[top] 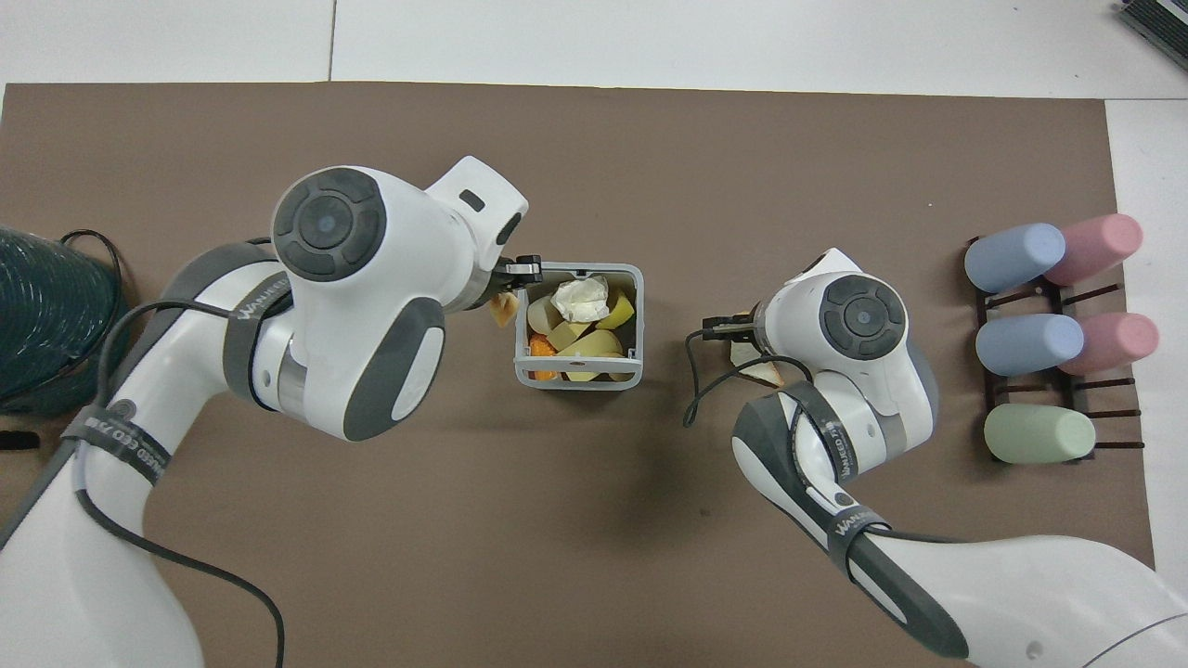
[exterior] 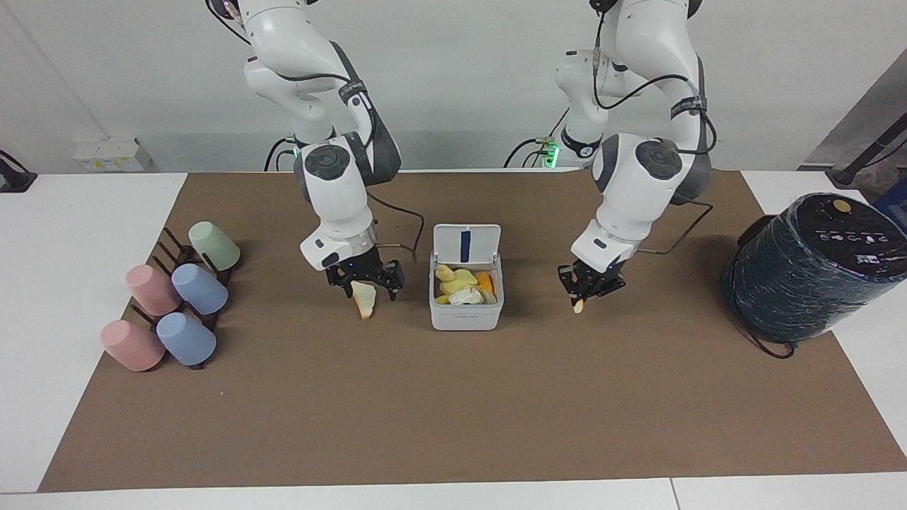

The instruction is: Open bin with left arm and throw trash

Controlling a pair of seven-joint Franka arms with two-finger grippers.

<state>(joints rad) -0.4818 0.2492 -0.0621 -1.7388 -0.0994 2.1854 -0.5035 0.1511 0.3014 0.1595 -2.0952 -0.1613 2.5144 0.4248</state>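
Observation:
The white bin (exterior: 465, 318) stands open mid-mat, its lid (exterior: 466, 243) upright with a blue stripe. It holds yellow pieces, an orange bit and a whitish lump (exterior: 465, 297). My left gripper (exterior: 587, 287) is shut on a small orange-yellow scrap (exterior: 578, 306) and holds it above the mat beside the bin, toward the left arm's end. In the overhead view the scrap (top: 503, 311) shows at the bin's rim (top: 577, 380). My right gripper (exterior: 364, 278) is open, its fingers on either side of the top of a pale wedge (exterior: 365, 299) that lies beside the bin.
A rack of pastel cups (exterior: 173, 304) lies at the right arm's end of the mat. A big dark film-wrapped cylinder (exterior: 808, 269) with a cable stands at the left arm's end. The brown mat (exterior: 453, 411) covers the table's middle.

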